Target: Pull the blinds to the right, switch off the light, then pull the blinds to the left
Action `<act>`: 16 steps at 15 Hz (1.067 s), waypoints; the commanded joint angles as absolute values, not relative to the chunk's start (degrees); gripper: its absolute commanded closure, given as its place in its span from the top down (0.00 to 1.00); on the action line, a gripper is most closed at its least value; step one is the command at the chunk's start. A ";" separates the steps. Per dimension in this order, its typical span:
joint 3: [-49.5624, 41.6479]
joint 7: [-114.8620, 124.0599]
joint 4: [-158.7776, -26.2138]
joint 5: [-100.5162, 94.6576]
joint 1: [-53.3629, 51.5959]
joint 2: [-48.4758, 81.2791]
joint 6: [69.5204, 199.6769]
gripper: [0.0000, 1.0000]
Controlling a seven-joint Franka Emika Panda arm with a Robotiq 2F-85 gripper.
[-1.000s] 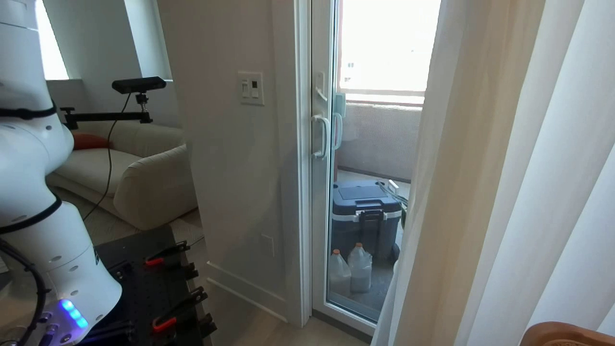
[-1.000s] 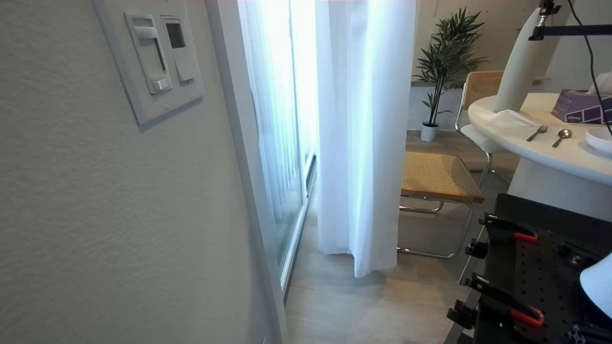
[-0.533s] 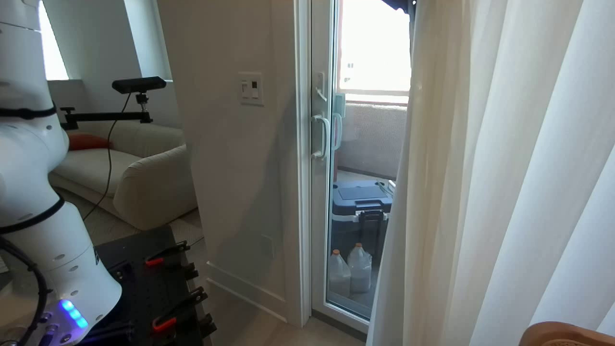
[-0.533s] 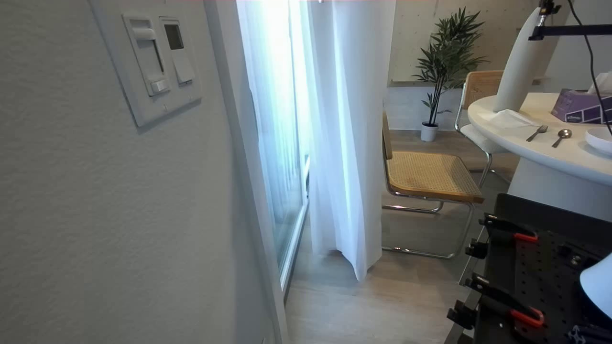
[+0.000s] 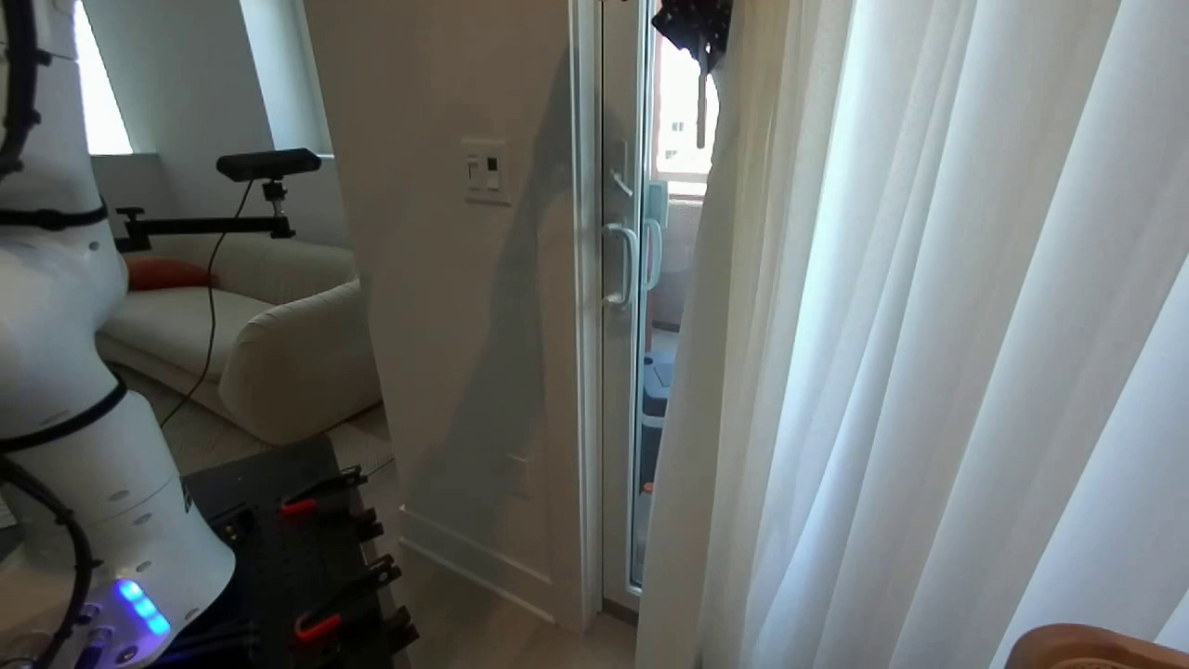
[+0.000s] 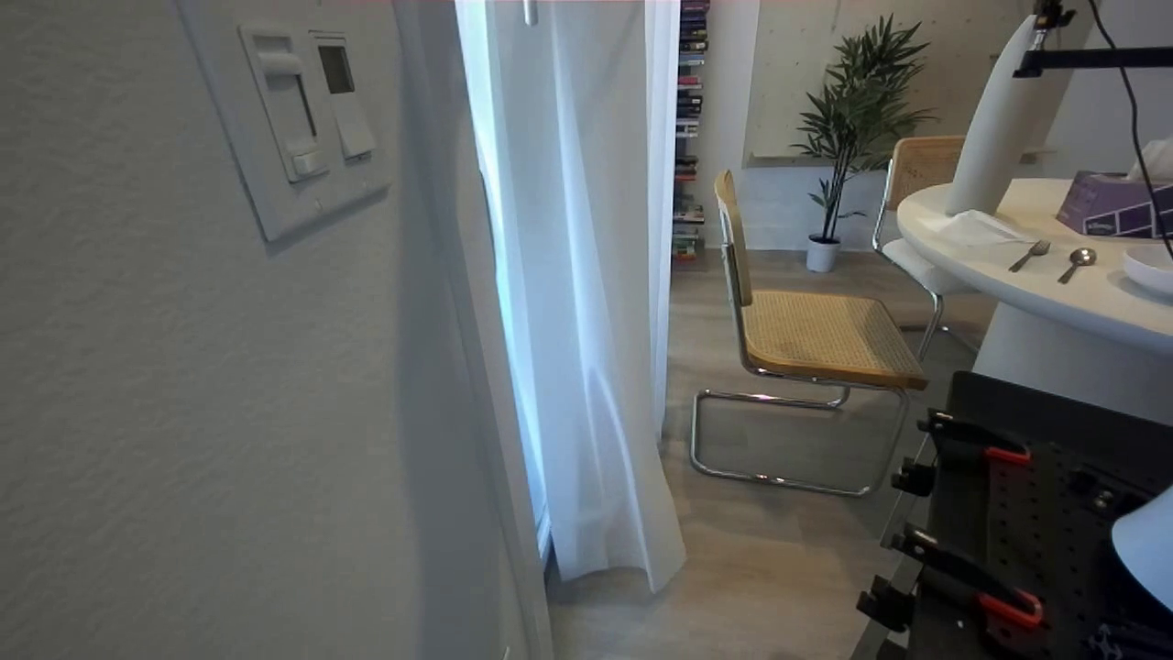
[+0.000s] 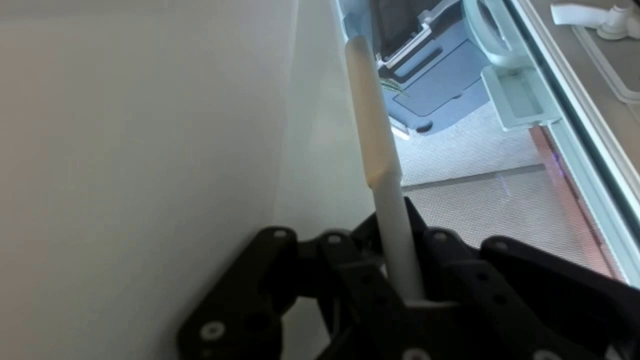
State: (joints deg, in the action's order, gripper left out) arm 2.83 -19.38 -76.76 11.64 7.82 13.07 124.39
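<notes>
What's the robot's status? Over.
Black fingers shut on slender white rod; pleated white fabric curtain partly across white-framed glass door; possible snag: curved white handle.

This was a home: a cream sofa [image 5: 297,344] with a red cushion [image 5: 167,272] marked the lounge, a cane-seated cantilever chair [image 6: 825,335] stood near a white dining table [image 6: 1100,302] that held a fork [image 6: 1029,258], a spoon [image 6: 1082,257] and a purple Kleenex box [image 6: 1104,206], and a potted palm [image 6: 852,115] and stacked books [image 6: 689,128] stood beyond.
</notes>
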 commanded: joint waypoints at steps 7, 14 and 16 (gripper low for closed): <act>-2.58 -29.09 -69.29 18.79 15.83 18.00 109.33 0.02; -3.56 -26.96 -62.39 20.64 19.58 23.04 104.89 0.02; -3.38 -26.24 -60.58 21.33 20.49 24.23 104.30 0.02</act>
State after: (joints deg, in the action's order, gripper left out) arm -3.20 -29.97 -63.92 19.62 19.30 20.29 110.54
